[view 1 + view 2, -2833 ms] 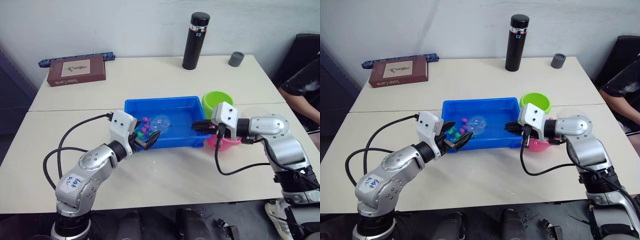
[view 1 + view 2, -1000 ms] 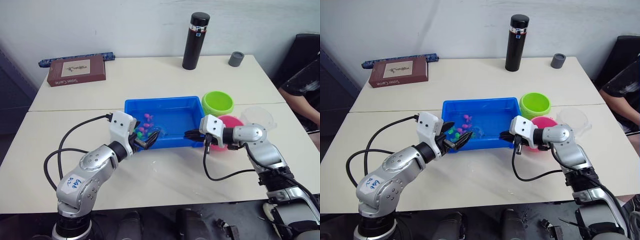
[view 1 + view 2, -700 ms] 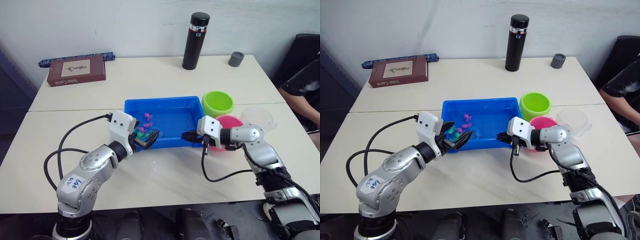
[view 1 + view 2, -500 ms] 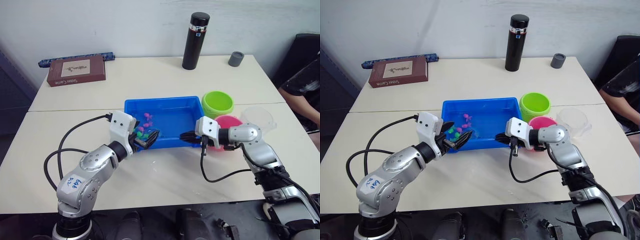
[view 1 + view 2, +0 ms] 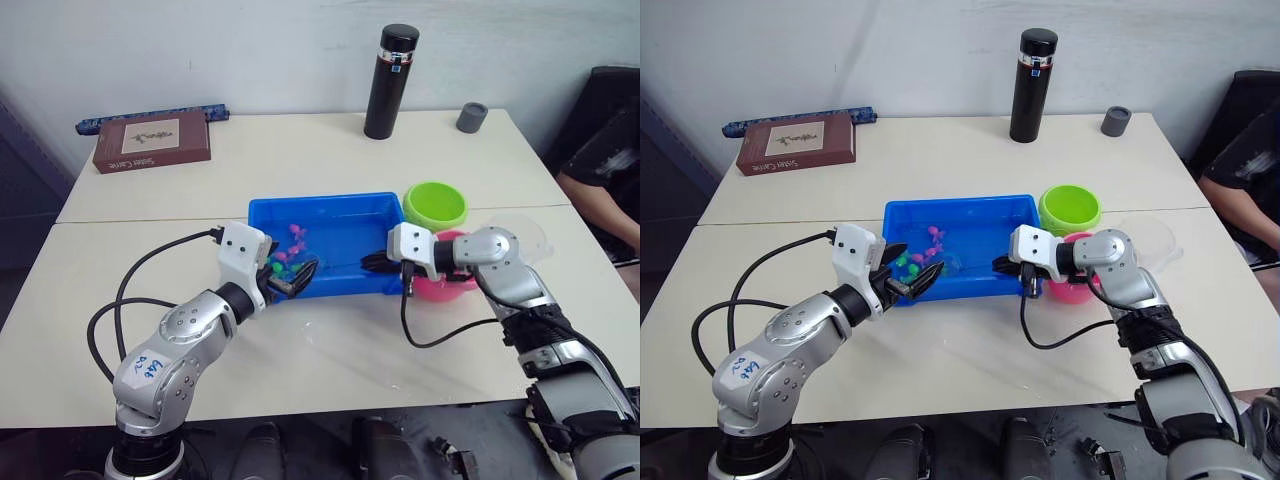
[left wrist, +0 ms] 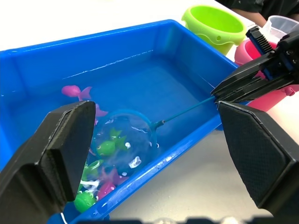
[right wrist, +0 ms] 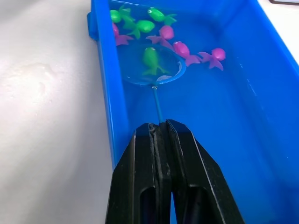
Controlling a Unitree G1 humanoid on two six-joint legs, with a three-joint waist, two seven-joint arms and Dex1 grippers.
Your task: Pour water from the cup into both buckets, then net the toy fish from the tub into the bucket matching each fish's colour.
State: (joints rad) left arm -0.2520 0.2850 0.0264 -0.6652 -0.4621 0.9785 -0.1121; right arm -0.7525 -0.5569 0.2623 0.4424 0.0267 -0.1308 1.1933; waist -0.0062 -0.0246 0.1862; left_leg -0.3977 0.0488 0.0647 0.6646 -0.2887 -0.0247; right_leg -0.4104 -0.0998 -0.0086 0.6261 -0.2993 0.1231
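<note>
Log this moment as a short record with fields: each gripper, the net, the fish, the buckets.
right gripper: shut on the net's stick handle
left gripper: open, at the tub's near left corner
net: hoop in the tub's water, a green fish over its mesh
other fish: pink and green, clustered at the tub's left end
green bucket: beside the tub's right end
pink bucket: partly behind the right arm

I'm working in what looks like an office or a small lab room. Two plain cream benches stand pushed together against a bare pale wall. At the far left corner lies a boxed set with a brown cover, with a dark blue patterned roll behind it. Along the far edge stand a tall black flask and a small grey cup. A person in a black sleeve sits by a dark chair at the right edge.
</note>
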